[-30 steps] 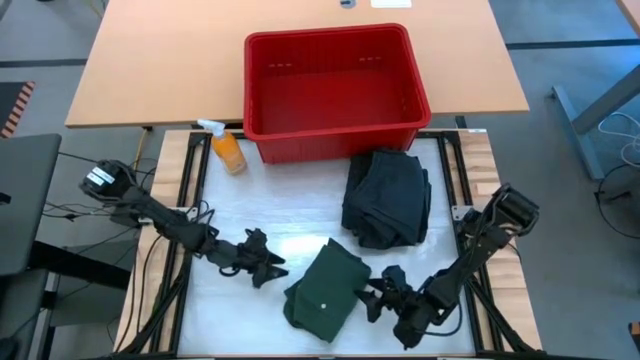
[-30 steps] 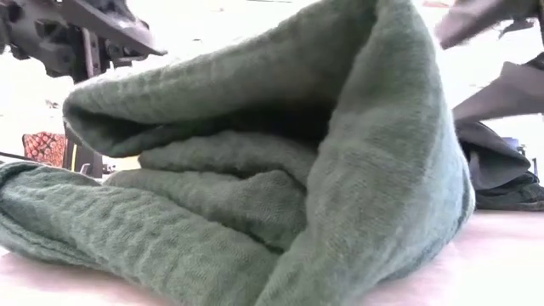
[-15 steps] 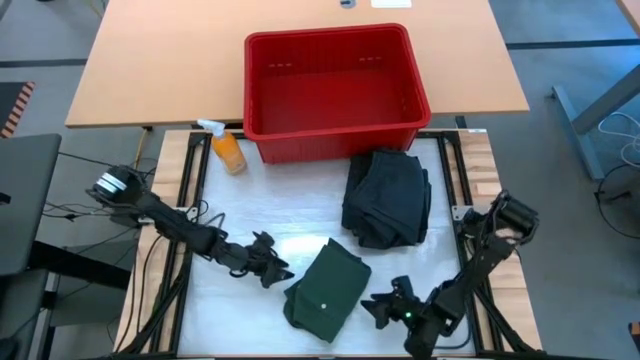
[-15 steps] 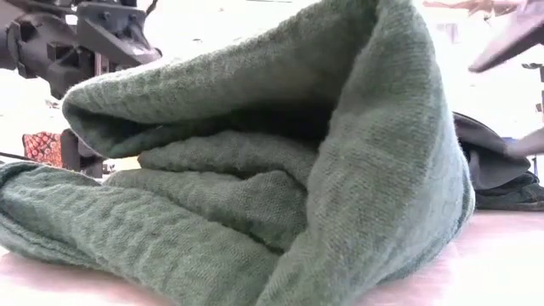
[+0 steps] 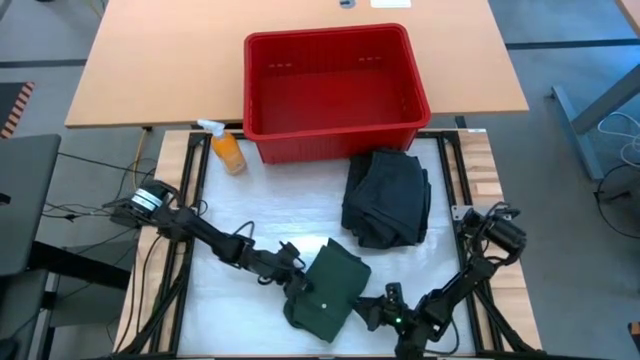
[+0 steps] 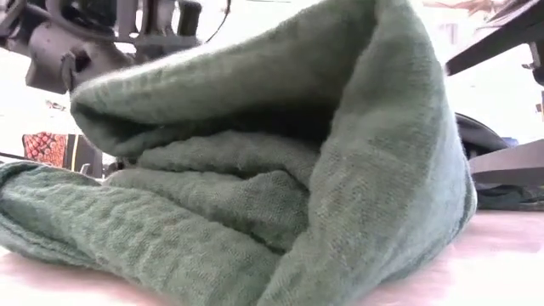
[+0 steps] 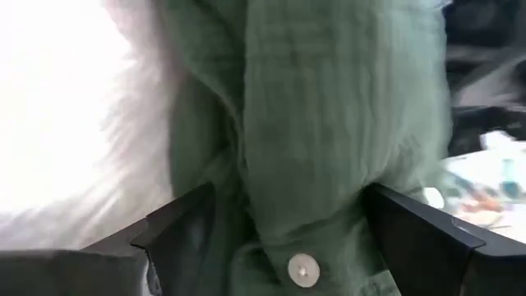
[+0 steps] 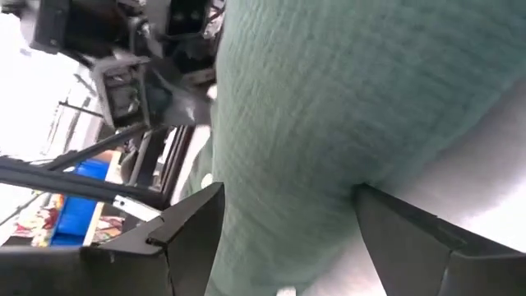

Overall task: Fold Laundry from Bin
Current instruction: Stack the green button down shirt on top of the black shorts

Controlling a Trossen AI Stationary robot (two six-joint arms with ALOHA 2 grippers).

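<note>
A folded green garment [image 5: 327, 290] at the near middle of the table [image 5: 250, 215] is being approached from both sides. At its left edge, the left gripper [image 5: 292, 280] is being held with jaws apart, the cloth lying between its fingers but not clamped. At its right edge, the right gripper [image 5: 372, 312] is likewise being held wide open around the fold. Farther right, a folded stack of dark garments [image 5: 386, 198] is lying finished. Beyond, the red bin [image 5: 334, 82] is standing empty, so the task is judged nearly complete.
</note>
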